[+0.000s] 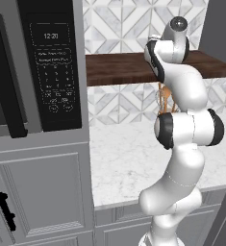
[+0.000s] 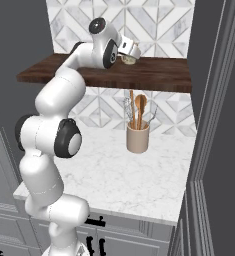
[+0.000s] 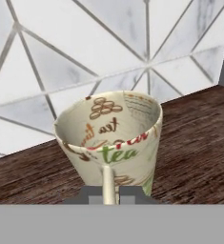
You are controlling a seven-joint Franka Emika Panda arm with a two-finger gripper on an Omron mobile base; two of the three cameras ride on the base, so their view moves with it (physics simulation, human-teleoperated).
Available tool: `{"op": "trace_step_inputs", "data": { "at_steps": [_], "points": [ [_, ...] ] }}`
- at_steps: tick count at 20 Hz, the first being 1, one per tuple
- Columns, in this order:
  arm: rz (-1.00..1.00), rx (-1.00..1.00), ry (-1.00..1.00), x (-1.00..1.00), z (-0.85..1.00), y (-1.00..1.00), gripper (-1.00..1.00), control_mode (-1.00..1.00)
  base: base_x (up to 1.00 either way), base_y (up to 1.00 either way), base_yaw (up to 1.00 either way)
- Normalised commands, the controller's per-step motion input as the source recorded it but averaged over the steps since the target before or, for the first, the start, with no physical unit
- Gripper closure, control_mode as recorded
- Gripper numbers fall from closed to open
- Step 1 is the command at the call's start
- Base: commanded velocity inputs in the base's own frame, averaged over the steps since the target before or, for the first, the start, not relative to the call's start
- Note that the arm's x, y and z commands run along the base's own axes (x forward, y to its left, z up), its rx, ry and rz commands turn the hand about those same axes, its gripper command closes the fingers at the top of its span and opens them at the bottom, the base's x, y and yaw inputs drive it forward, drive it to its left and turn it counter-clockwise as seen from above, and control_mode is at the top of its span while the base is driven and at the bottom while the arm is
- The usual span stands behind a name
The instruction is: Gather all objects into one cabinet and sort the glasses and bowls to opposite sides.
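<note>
Left base view. My arm [image 1: 182, 144] rises from the lower right in front of a white marble counter [image 1: 129, 158]. Its upper links reach up to a dark wooden shelf [image 1: 114, 67] mounted on the patterned tile wall. At the left stands a black microwave panel [image 1: 52, 62] whose clock reads 12:20, above grey panelled cabinetry [image 1: 37, 192] with black handles. Wooden utensils [image 1: 165, 98] show partly behind my arm.

Right base view. My arm climbs from the lower left, and my gripper [image 2: 129, 54] sits at the wooden shelf [image 2: 154, 72], right against a cream cup [image 2: 129, 59] that stands on the shelf near the tile wall. Below the shelf, a tan utensil holder [image 2: 138, 137] with wooden spoons and a whisk stands on the marble counter [image 2: 119, 180]. A tall grey panel [image 2: 214, 125] borders the right side.

Hand view. The cream cup [image 3: 111, 138], printed with "tea" lettering and brown motifs, stands upright on the wooden shelf [image 3: 194, 143], its thin handle [image 3: 108, 183] facing me. My dark fingertips [image 3: 132, 193] sit on either side of that handle, close together; whether they are actually pressing it I cannot tell.
</note>
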Motion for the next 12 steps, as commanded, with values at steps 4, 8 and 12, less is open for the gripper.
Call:
{"op": "trace_step_inputs", "data": {
  "at_steps": [4,8,12],
  "points": [
    [0.00,0.00,0.00,0.00,0.00,0.00,1.00,-1.00,0.00,0.00,0.00],
    [0.00,0.00,0.00,-0.44,0.01,-0.04,1.00,-1.00,0.00,0.00,0.00],
    [0.00,0.00,0.00,-0.90,0.07,-0.14,1.00,-1.00,0.00,0.00,0.00]
  ]
}}
